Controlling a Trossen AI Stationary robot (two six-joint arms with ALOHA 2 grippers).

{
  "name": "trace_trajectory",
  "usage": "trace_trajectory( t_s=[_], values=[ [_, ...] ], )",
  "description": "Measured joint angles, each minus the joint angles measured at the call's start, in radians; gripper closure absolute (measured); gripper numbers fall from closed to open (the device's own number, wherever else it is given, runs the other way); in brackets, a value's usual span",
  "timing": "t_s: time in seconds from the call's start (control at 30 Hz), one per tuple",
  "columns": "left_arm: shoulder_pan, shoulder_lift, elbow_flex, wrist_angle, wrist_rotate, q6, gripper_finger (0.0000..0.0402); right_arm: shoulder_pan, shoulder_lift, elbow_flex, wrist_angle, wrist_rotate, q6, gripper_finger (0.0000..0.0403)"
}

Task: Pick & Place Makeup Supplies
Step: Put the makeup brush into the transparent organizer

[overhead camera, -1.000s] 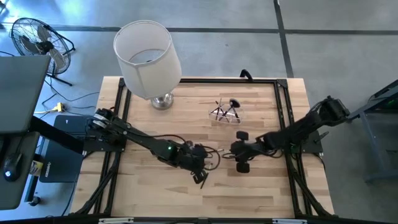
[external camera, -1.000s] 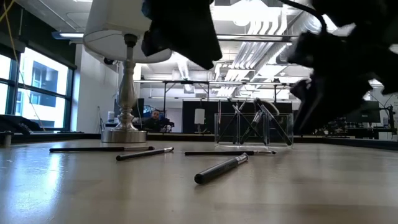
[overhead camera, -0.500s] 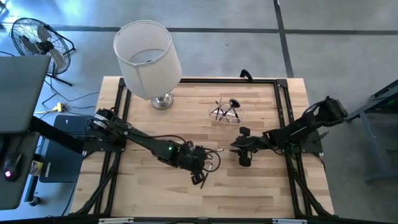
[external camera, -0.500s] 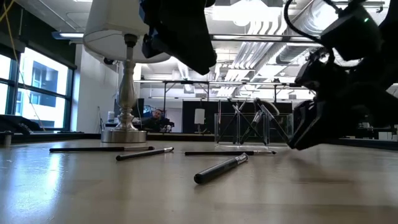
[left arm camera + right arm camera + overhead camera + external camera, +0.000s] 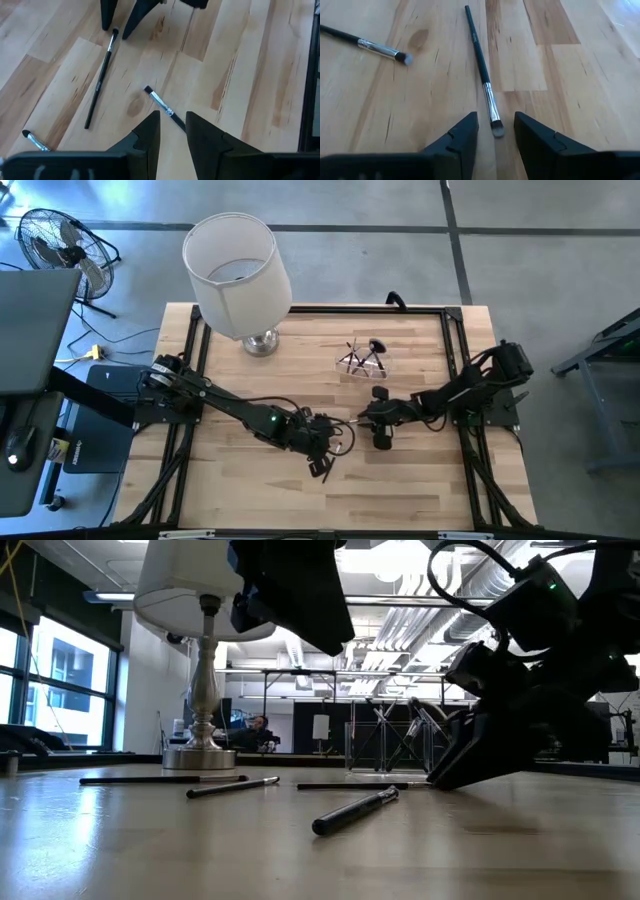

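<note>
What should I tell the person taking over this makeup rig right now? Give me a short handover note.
Right gripper: open, low over the table, fingers either side of the tip of a long brush; nothing gripped yet.
Left gripper: open, empty, hovering above a short brush.
Done: several brushes already stand in the clear holder near the table's far side.
Left: in the low view at least four loose items lie on the wood, including a dark-handled brush; another brush lies beside the right gripper's target.
Next, probably: close right gripper, carry brush to holder.
</note>
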Motion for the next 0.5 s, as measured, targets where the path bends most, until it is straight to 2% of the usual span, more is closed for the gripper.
trace_trajectory(
  t_s=[0.13,0.3,0.5],
  values=[
    [0.000,0.000,0.000,-0.001,0.000,-0.021,0.0310,-0.012,0.000,-0.001,-0.027,-0.020,0.002,0.0311],
    [0.000,0.000,0.000,-0.002,-0.029,-0.021,0.0310,-0.014,0.000,0.000,-0.043,-0.033,0.004,0.0390],
    [0.000,0.000,0.000,-0.001,-0.124,0.024,0.0310,-0.014,0.002,-0.002,-0.030,-0.034,0.031,0.0398]
  ],
)
